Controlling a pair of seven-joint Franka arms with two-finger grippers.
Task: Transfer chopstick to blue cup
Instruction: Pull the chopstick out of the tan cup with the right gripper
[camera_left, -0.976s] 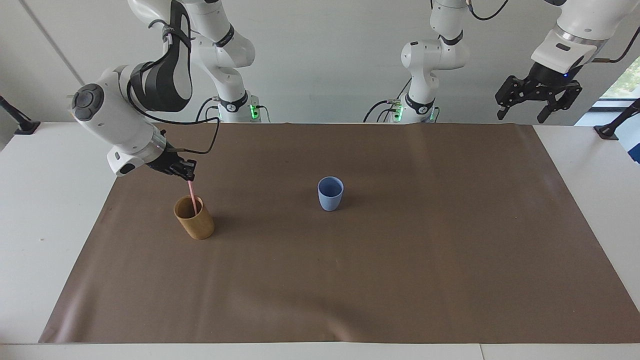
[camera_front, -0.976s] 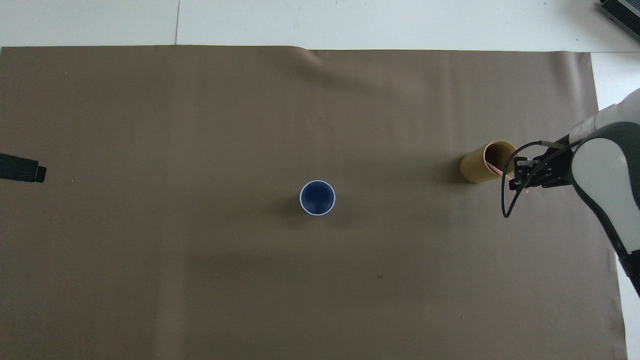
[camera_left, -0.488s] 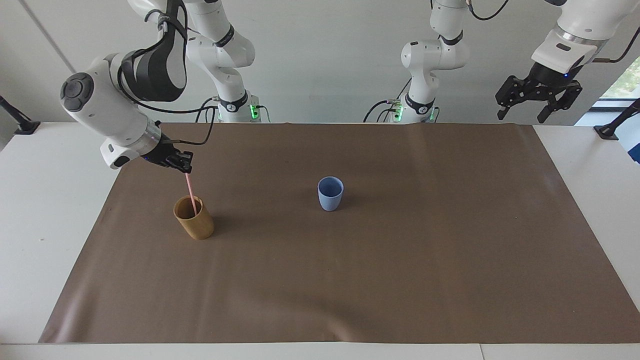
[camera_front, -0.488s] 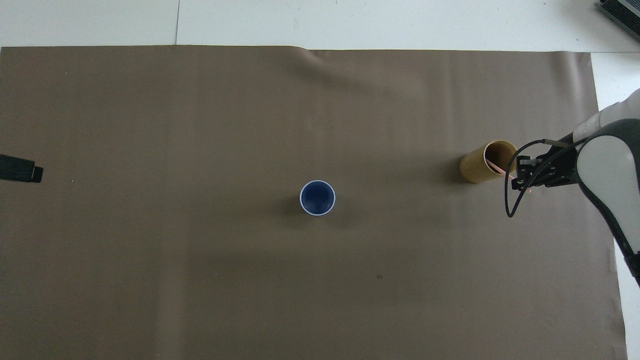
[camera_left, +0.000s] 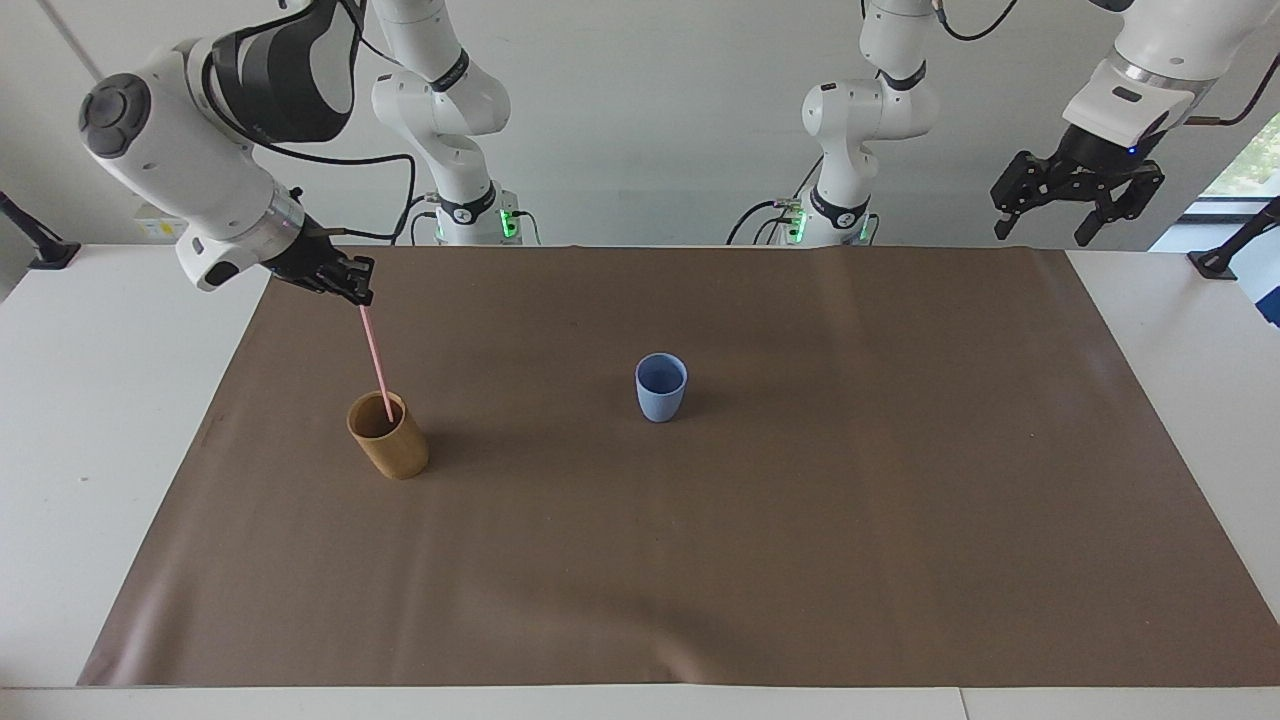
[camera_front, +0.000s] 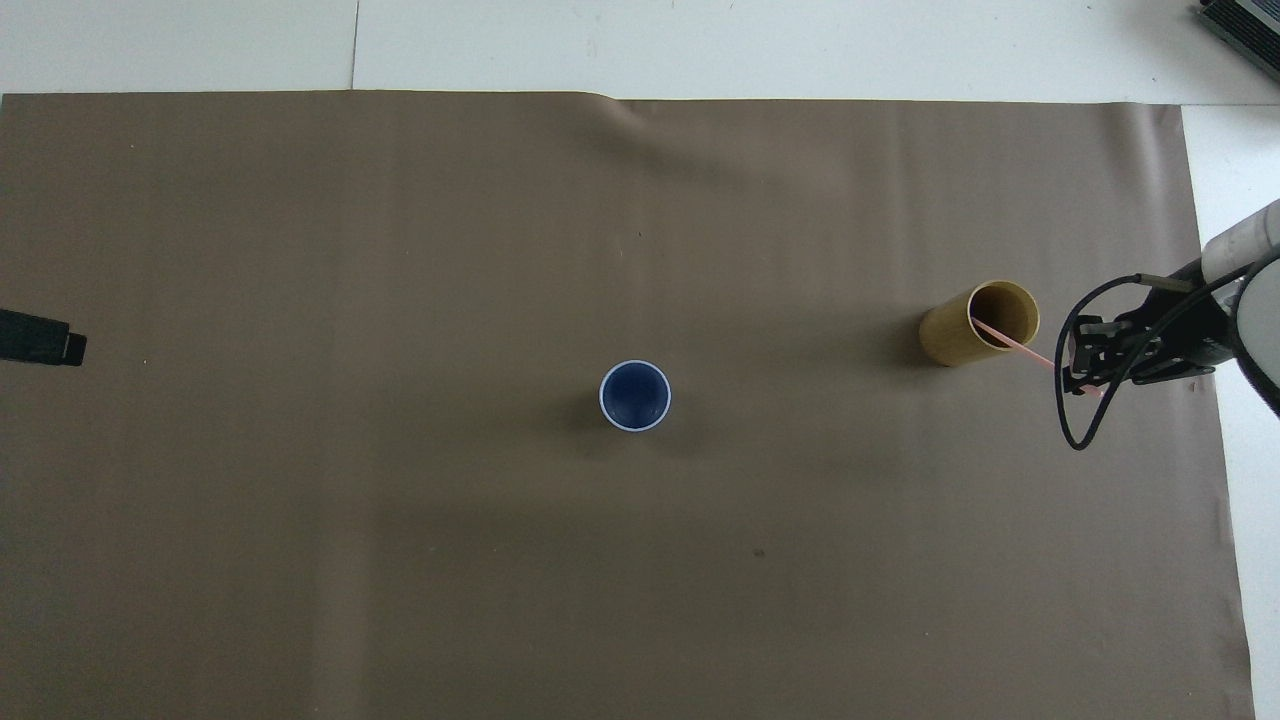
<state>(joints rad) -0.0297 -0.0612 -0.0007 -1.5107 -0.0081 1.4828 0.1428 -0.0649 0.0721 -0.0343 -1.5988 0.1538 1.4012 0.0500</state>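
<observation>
The chopstick (camera_left: 376, 362) is pinched at its top end by the right gripper (camera_left: 358, 292), its long axis slanting down into the tan cup (camera_left: 388, 436) (tip seemingly inside the rim). The blue cup (camera_left: 661, 387) stands at mid-table; the left gripper (camera_left: 1078, 200) is parked wide open.

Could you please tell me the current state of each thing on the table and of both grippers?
chopstick: tilted, top end gripped, lower end in the tan cup.
tan cup: upright on the brown mat.
blue cup: upright, empty, mid-mat.
right gripper: shut on the chopstick, above the tan cup.
left gripper: open, empty, waiting raised at the left arm's end.
</observation>
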